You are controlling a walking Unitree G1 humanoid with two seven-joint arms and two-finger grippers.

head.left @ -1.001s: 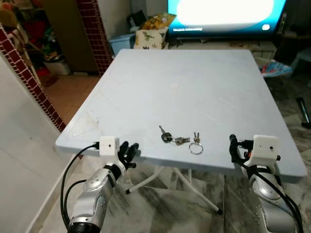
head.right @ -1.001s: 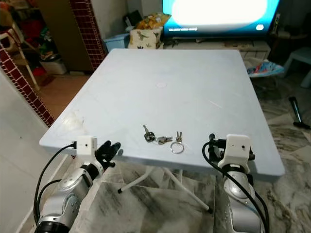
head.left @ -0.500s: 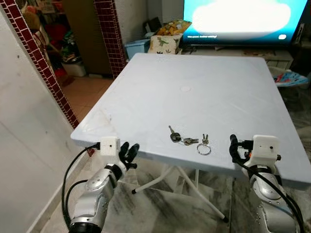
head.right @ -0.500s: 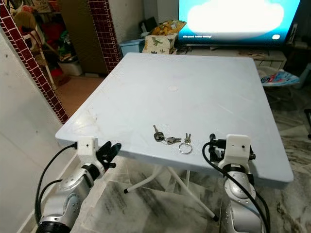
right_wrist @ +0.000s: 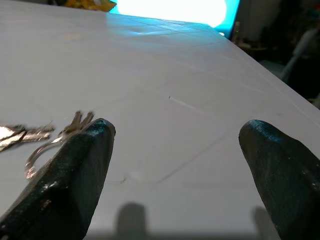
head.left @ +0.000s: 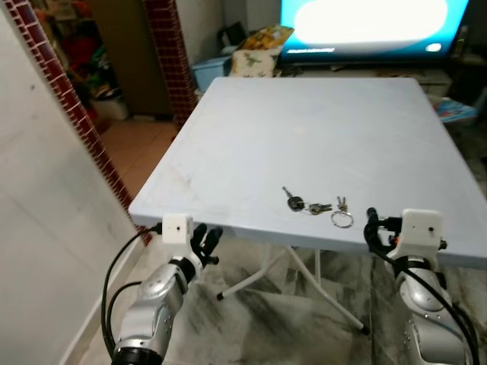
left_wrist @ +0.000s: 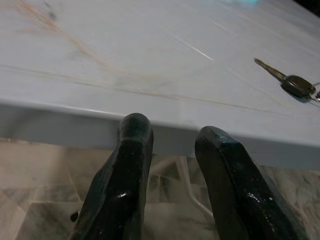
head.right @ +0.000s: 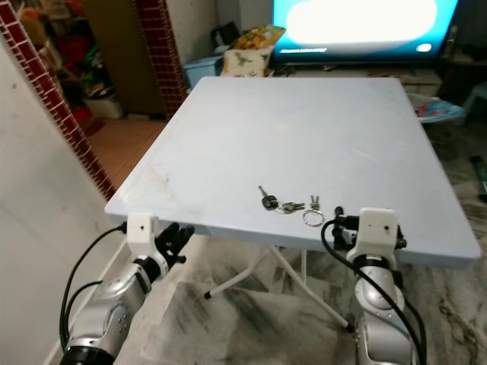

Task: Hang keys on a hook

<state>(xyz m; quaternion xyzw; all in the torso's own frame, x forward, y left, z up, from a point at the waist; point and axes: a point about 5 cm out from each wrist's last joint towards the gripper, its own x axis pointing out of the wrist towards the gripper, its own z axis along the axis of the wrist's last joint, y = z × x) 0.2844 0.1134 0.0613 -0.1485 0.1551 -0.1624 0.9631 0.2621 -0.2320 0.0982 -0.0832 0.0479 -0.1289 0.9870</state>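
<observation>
Black fingers of the left gripper are sitting narrowly parted, holding nothing, just below the table edge. The keys are lying untouched near the front edge, toward the right. The right gripper is hovering just beside them, spread wide and empty. Pickup and hanging are both remaining; no hook is appearing.

View has swung to the robot's left since the earlier frames: more of the plain white wall and red mosaic-tiled wall edge now in frame, the pale blue plastic table sits further right. Bunch of small metal keys on a ring unmoved on the table; both arms hold the same pose.
</observation>
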